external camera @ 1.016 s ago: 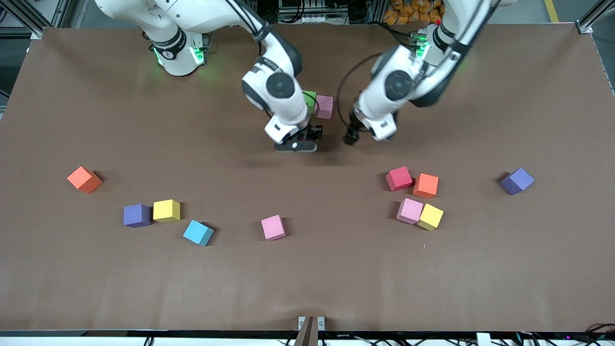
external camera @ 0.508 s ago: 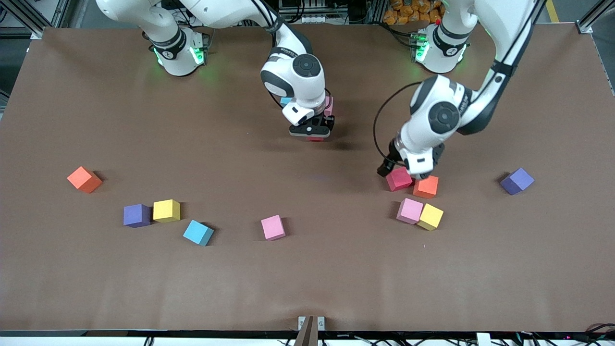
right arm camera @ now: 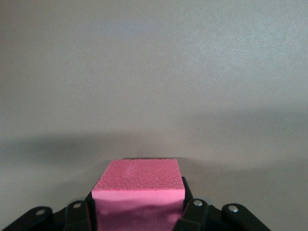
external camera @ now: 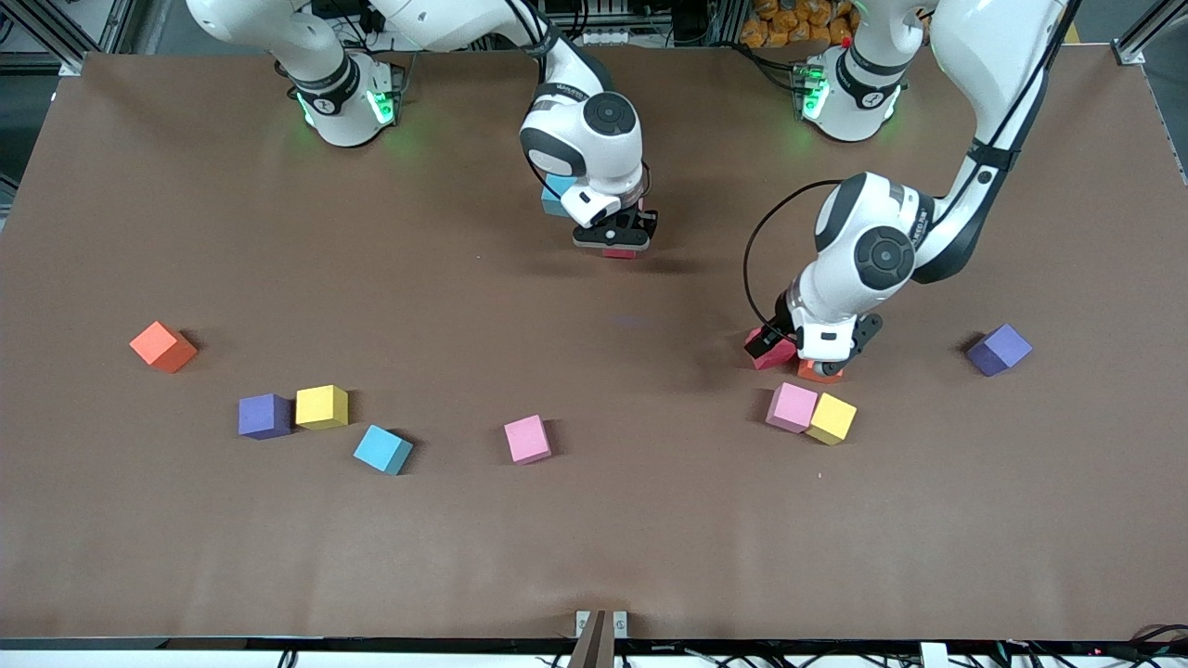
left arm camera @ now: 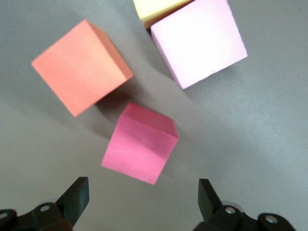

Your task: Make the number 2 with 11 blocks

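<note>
Both arms have shifted since a sec ago: right gripper (external camera: 613, 241), clamped on a red block (right arm camera: 138, 190), now sits over mid-table by the light blue block (external camera: 555, 195), prob. to place it in front of the digit's top row. Left gripper (external camera: 817, 357), jaws wide w/ nothing held, has dropped over the red (left arm camera: 139, 143) and orange (left arm camera: 79, 65) blocks toward the left arm's end, lined up for a pick. Other blocks lie scattered nearer the front camera.

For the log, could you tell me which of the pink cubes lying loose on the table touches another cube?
The pink cube near the left gripper: it touches a yellow cube. The other loose pink cube stands alone mid-table.
</note>
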Robot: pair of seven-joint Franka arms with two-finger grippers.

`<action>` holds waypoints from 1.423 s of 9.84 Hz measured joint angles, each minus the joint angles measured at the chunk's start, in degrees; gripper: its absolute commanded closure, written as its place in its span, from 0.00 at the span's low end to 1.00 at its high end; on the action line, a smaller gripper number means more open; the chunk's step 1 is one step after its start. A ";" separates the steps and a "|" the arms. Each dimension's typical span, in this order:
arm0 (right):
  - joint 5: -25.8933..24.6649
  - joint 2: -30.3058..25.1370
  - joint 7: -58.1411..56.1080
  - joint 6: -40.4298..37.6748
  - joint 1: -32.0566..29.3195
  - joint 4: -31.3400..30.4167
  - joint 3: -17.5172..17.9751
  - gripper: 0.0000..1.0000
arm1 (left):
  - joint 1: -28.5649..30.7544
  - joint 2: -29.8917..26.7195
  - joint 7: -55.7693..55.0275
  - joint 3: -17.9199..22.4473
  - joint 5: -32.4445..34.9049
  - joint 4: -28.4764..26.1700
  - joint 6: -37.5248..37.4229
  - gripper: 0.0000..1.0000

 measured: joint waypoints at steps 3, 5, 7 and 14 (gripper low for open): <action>-3.26 0.93 3.20 0.05 0.42 0.16 -0.09 0.86 | -0.04 1.97 2.38 0.20 2.36 0.07 -0.07 0.00; -3.50 0.96 3.53 0.04 0.60 0.28 -0.09 0.86 | -0.07 3.32 2.38 0.20 4.45 0.21 -0.07 0.00; -3.72 0.98 4.06 0.02 0.74 0.30 -0.10 0.87 | -0.09 4.00 2.41 0.20 4.63 0.31 -0.06 0.00; -3.79 0.99 4.41 -0.25 1.73 0.34 -0.16 0.88 | -0.10 6.92 2.42 0.20 5.99 2.57 -0.04 0.00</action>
